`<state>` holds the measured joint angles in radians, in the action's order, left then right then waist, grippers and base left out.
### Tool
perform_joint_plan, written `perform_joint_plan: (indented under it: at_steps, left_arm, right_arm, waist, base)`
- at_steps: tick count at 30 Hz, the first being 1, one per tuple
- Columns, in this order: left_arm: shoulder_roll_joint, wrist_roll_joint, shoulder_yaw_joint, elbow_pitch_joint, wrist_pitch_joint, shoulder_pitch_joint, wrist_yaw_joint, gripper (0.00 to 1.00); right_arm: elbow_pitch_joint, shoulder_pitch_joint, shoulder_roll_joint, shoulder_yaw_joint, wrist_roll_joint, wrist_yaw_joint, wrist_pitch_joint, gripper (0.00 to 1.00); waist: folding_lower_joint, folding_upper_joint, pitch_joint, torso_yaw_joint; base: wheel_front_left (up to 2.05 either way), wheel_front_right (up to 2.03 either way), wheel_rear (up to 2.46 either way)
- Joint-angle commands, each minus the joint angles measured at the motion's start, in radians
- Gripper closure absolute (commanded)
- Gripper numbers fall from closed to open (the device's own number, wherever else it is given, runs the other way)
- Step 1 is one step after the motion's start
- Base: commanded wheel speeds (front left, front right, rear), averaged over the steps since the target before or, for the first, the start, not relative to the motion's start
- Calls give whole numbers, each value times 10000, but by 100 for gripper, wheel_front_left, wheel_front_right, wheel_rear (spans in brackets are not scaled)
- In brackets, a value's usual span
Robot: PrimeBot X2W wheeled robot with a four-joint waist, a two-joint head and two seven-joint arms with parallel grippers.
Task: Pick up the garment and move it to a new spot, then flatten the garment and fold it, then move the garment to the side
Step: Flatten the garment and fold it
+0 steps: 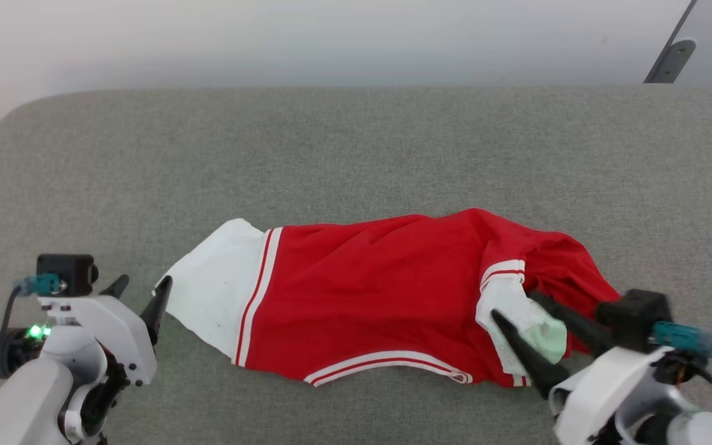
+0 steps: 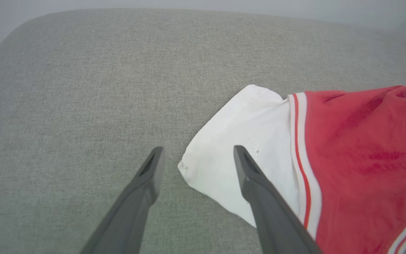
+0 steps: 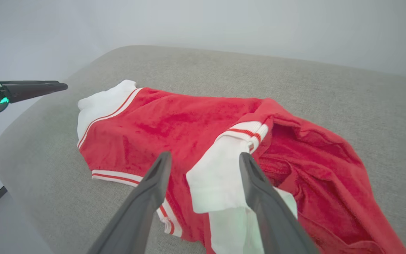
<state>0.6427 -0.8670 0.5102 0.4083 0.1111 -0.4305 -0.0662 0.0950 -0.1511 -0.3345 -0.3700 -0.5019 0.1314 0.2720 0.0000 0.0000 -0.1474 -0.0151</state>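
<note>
Right wrist view: left end effector point(image 3: 61, 85) beyond garment point(image 3: 174, 127)

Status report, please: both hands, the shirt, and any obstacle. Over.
Left hand open, by one white sleeve. Right hand open, straddling the other sleeve. Red jersey shirt lies rumpled, unfolded, on grey upholstery. No obstacle seen.

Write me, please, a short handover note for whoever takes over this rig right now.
Left claw: open, empty, at the spread left sleeve.
Right claw: open, empty, over the right sleeve, which is turned in onto the red body.
Garment: on the grey cushion, bunched at the robot's right.
Done: laid out roughly. Left: flatten, fold, move aside.
</note>
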Motion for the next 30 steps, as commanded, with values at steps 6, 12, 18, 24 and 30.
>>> perform_joint_plan:
  at_steps: [6, 12, 18, 24, 30]
  left_arm:
    - [58, 228, -205, -26, -1002, 310, -70, 0]
    - [110, 461, -426, -292, -2094, 494, -137, 0]
    - [107, 596, -478, -708, -2528, 630, -339, 0]
    - [31, 600, -458, -1033, -2601, 577, -422, 0]
    - [-85, 638, -403, -1185, -2700, 424, -431, 0]
  right_arm:
    - [129, 245, -98, 1132, 299, -15, -395, 0]
    - [-592, 160, -426, 2017, 482, -15, -467, 0]
    - [-1373, -90, -718, 2404, 343, -15, -1, 0]
    - [-2363, -462, -973, 2464, 436, -15, 673, 0]
    - [-3632, -1113, -984, 2232, 674, -15, 1153, 100]
  waist:
    - [0, 0, 214, -22]
    - [0, 0, 255, 195]
    - [0, 0, 62, 480]
    - [0, 0, -246, 791]
    - [0, 0, -460, 1013]
  base:
    - [0, 0, 0]
    - [0, 0, 0]
    - [0, 0, 0]
    - [0, 0, 0]
    - [0, 0, 0]
